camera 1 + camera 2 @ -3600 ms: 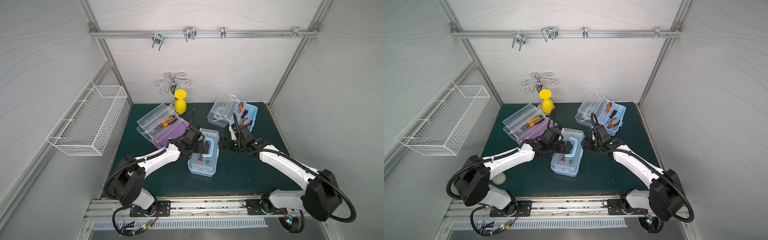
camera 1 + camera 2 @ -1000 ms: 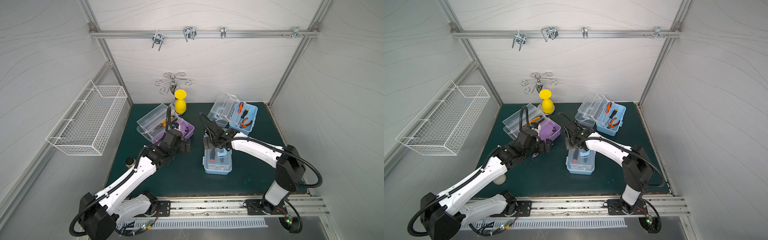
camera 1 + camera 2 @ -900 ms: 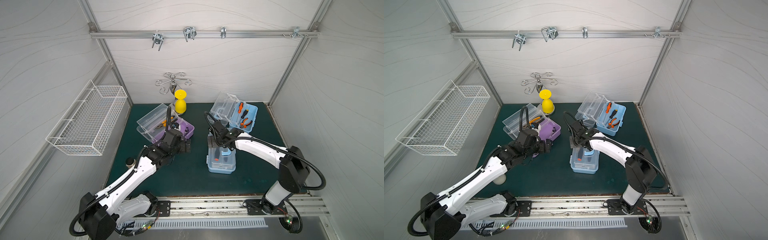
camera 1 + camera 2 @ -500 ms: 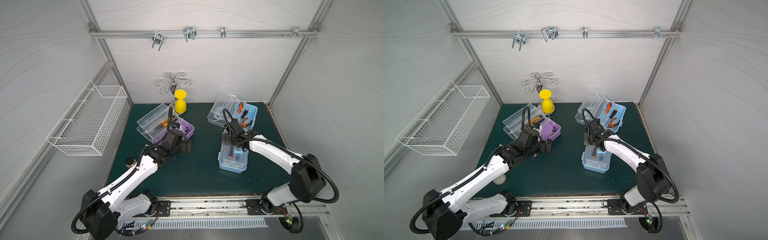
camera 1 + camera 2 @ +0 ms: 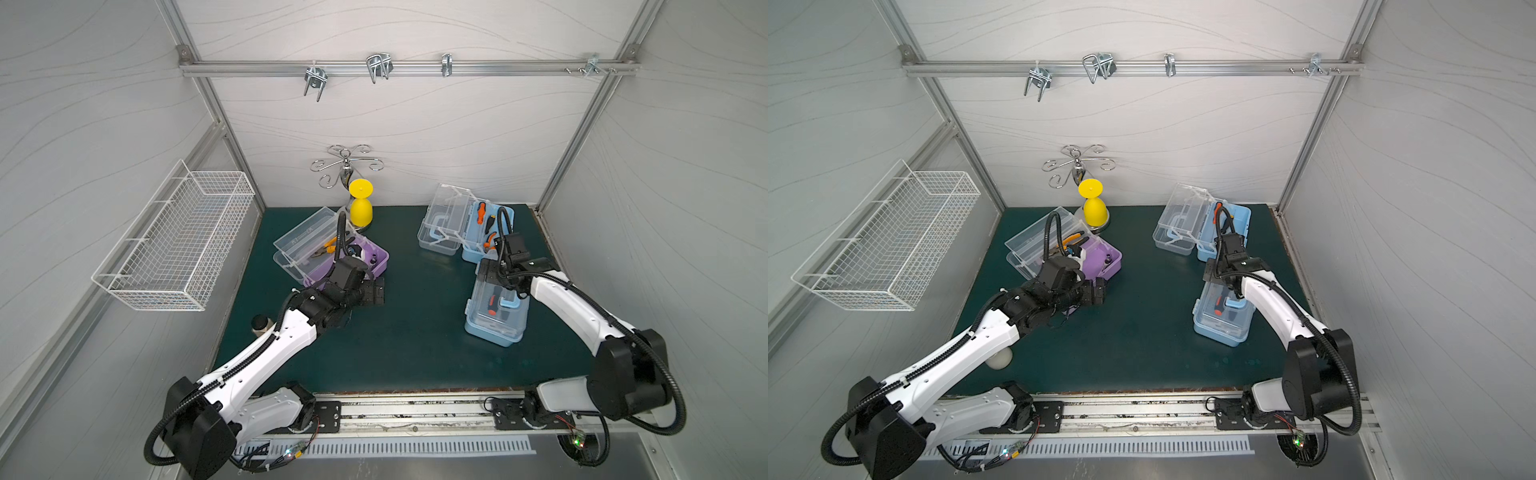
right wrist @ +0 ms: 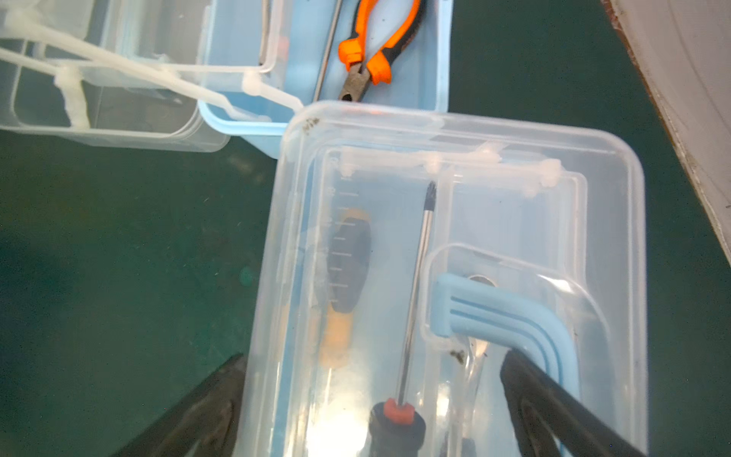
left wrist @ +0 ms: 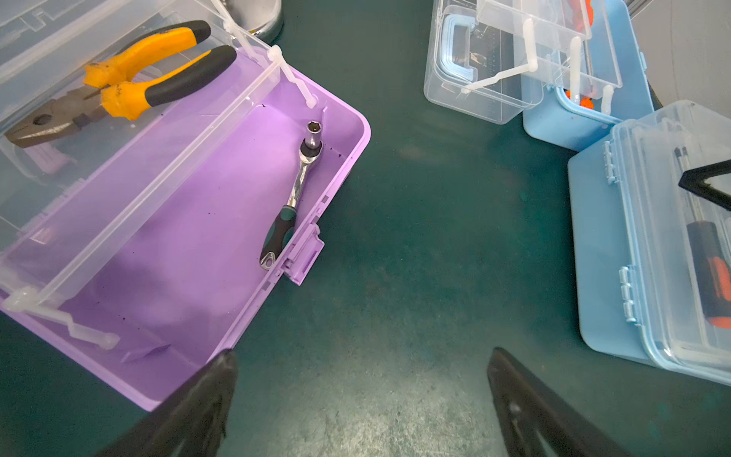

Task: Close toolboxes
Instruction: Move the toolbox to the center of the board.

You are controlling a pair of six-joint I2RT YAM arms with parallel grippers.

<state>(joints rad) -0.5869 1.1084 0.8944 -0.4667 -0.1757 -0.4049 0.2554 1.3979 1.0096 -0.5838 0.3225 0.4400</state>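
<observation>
Three toolboxes: on the green mat [image 5: 415, 332]; two open, one shut.
Wire basket [image 5: 174, 237]: on the left wall, apart from the job.
Purple toolbox [image 5: 380, 266]: left of centre, open.
- Clear lid [image 5: 303, 237] and tray swung back toward the rear wall.
- Pliers [image 7: 122, 101] in the tray.
- Ratchet [image 7: 296, 186] lying along the tub's front wall.
- Latch [image 7: 304, 253] hanging free.
- Judged the next one for closing.

Left gripper [image 7: 362, 354]: just off the purple tub's front corner.
- Fingers [image 7: 205, 395] released and spread wide, with nothing between them.
- Probably staged there to reach the lid without nudging the tub.

Open light blue toolbox [image 5: 1241, 220]: rear right, yet to be shut.
- Lid and tray folded out to its left.
- Orange-handled tools showing inside.

Closed light blue toolbox [image 5: 494, 316]: right side, just in front of the open one, a corner close against it.
- Lid down flat, handle [image 6: 502, 316] folded into its recess.
- Screwdriver [image 6: 395, 429] visible through the lid.
- Judged done and set aside, which keeps the middle free.

Right gripper [image 6: 374, 358]: over the closed box's far end.
- Fingers [image 6: 205, 403] released and spread wide, one beside the side wall and one at the handle.
- Clamping nothing by the look of it; contact with the lid not discernible.
</observation>
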